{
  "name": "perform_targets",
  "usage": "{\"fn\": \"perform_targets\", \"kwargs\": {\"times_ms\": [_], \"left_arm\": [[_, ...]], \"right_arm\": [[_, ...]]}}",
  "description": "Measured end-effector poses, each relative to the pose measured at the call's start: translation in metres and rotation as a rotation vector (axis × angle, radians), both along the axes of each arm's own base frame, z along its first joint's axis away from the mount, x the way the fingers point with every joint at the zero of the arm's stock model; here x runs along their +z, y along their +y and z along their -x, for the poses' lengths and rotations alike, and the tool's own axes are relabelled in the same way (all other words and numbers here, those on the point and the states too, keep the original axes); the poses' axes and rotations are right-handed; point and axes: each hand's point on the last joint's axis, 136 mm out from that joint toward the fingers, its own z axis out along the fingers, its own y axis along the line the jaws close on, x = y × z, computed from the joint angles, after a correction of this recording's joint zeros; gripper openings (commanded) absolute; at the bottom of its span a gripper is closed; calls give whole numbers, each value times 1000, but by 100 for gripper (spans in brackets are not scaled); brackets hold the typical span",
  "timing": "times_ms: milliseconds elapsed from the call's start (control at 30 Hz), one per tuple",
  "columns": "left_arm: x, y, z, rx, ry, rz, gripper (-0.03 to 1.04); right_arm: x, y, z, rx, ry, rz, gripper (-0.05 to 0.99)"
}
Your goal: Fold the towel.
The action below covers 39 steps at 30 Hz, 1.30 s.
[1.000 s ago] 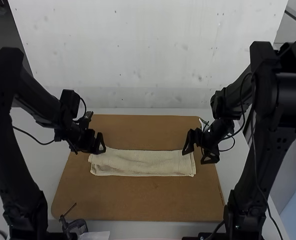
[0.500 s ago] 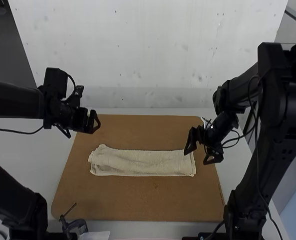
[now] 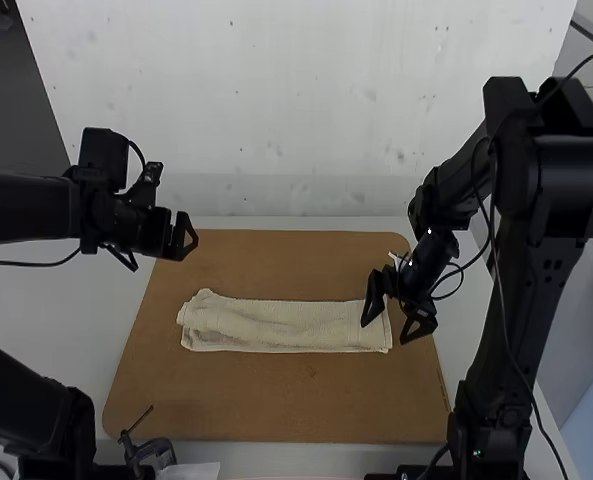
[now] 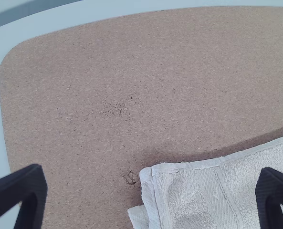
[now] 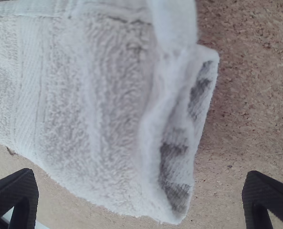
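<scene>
High view: the towel (image 3: 286, 325) lies folded in a long, narrow strip across the middle of the brown board (image 3: 276, 400), its length running left to right, its layers slightly uneven at the left end. The board rests on the white table (image 3: 61, 310). The left gripper (image 3: 189, 240) is beyond the towel's left end, toward the far left corner of the board and apart from the cloth; its claw is spread, pinching nothing. The right gripper (image 3: 384, 333) is at the towel's right end, also spread, one finger over the cloth and the other out past its edge, above the board. Left wrist view: the left gripper (image 4: 151, 169) has its fingers wide apart, and a corner of the towel shows a hemmed edge with a small flap under it. Right wrist view: a raised fold runs beside a lower layer with grey patches.
</scene>
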Motion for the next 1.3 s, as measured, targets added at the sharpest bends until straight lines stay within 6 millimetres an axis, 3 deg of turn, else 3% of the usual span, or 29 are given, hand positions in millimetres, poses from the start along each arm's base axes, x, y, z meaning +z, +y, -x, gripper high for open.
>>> {"fn": "perform_targets", "kwargs": {"times_ms": [167, 967, 1200, 1300], "left_arm": [[1, 0, 0, 0, -3, 0, 98], [0, -1, 2, -7, -1, 13, 98], [-7, 5, 6, 7, 15, 13, 98], [-7, 5, 6, 5, 14, 14, 98]], "right_arm": [[-10, 0, 1, 1, 35, 1, 92], [-16, 6, -14, -96, 92, 27, 86], [-19, 8, -16, -100, 89, 78, 68], [-20, 13, -20, -91, 74, 79, 68]]}}
